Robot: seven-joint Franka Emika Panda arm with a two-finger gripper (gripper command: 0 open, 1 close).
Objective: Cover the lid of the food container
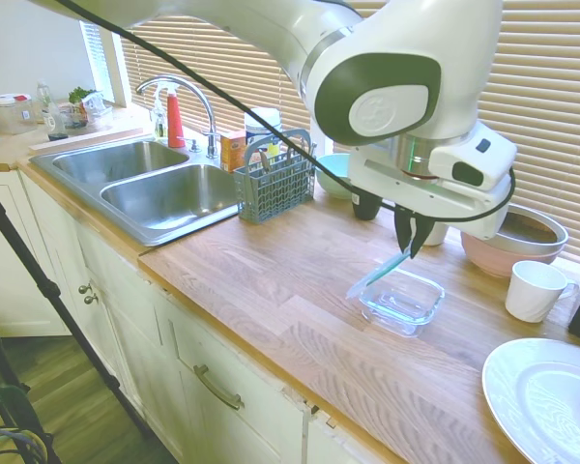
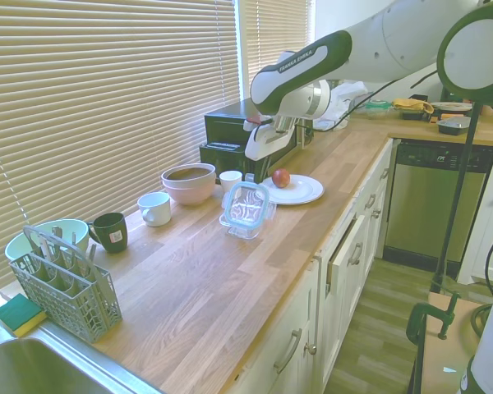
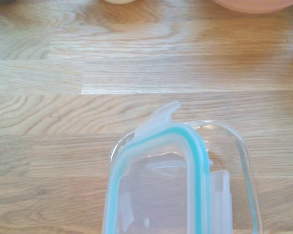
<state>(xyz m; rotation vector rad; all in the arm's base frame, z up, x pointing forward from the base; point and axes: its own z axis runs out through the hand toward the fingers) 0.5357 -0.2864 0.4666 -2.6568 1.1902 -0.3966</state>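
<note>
tool (image 1: 409,246) clenched on the lid (image 1: 377,275), held tilted just above the food container (image 1: 402,301) on the wooden counter (image 1: 271,280); lower edge over container's rim, offset to one side in wrist view.

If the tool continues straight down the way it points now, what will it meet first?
Probably the food container: the tool points down just above its far rim, holding the tilted lid, which should touch first. Depth is uncertain.
</note>
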